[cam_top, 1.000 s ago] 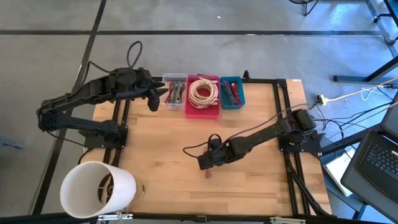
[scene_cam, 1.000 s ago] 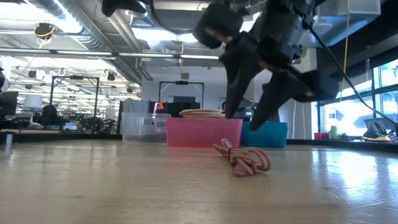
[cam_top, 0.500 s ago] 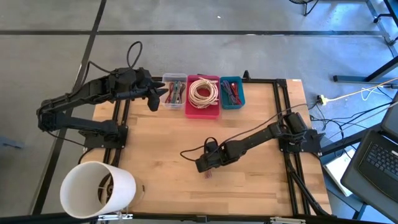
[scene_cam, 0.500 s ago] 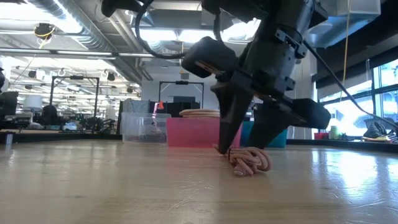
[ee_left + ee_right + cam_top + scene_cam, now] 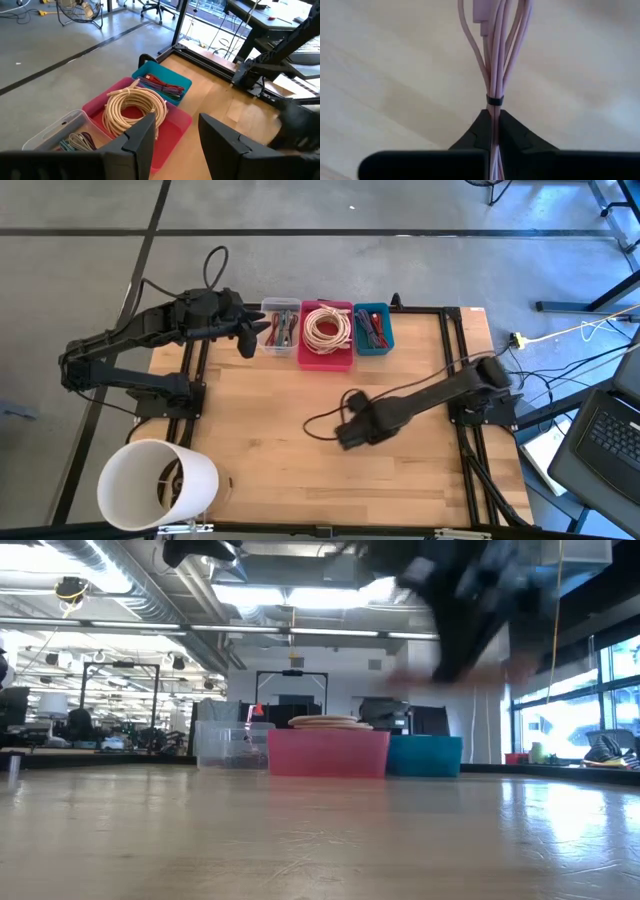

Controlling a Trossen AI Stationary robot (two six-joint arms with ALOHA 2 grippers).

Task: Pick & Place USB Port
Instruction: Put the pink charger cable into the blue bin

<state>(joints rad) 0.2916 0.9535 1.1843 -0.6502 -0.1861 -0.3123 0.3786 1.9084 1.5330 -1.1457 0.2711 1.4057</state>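
You have the pink cable (image 5: 492,55) pinched tight in the right gripper (image 5: 492,125), so the two fingers press together on the bundle just below its little black band (image 5: 495,100). The loops point away from the fingers, above the bare wood. From above, that gripper (image 5: 352,432) sits near the middle of the table (image 5: 260,470), with the cable hidden under it. From table height you see no cable lying on the wood, and the arm is only a dark blur up high, so I think the cable is off the table now. Holding it by the tied part keeps the loops from falling apart. Farther back, three bins stand side by side in a row: a clear bin (image 5: 281,326), a red bin (image 5: 327,335) with a coil of pale cord in it, and a blue bin (image 5: 372,328) with red wires. The cable likely goes into one of them. The left gripper (image 5: 175,135) waits near the clear bin with its fingers apart and holds nothing. A big white bucket (image 5: 155,485) stands at the near left corner, well away from your path.
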